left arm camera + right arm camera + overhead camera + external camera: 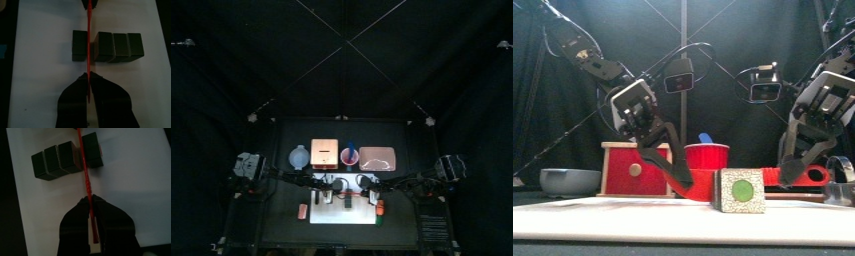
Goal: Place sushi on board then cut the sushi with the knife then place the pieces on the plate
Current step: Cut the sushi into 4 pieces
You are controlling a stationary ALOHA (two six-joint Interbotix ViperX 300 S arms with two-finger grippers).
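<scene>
The dark green sushi roll (pixel 740 190) lies on the white cutting board (pixel 47 60), split into a single block (pixel 79 46) and a row of three blocks (pixel 120 46). A thin red knife (pixel 88 40) runs through the gap between them. My left gripper (pixel 87 76) is shut on one end of the knife and my right gripper (pixel 89 199) is shut on the other end. In the right wrist view the blade (pixel 83 168) passes between the single block (pixel 93 150) and the three blocks (pixel 57 160). In the front view both grippers (pixel 676 178) (pixel 790 172) hang low on either side of the roll.
Behind the board stand the wooden box with the red drawer front (pixel 633 168), the red cup (pixel 708 157) with a blue knife (pixel 704 139) in it, and the blue-grey bowl (pixel 569 181) at the left. The pink tray (pixel 378 157) lies at the back right.
</scene>
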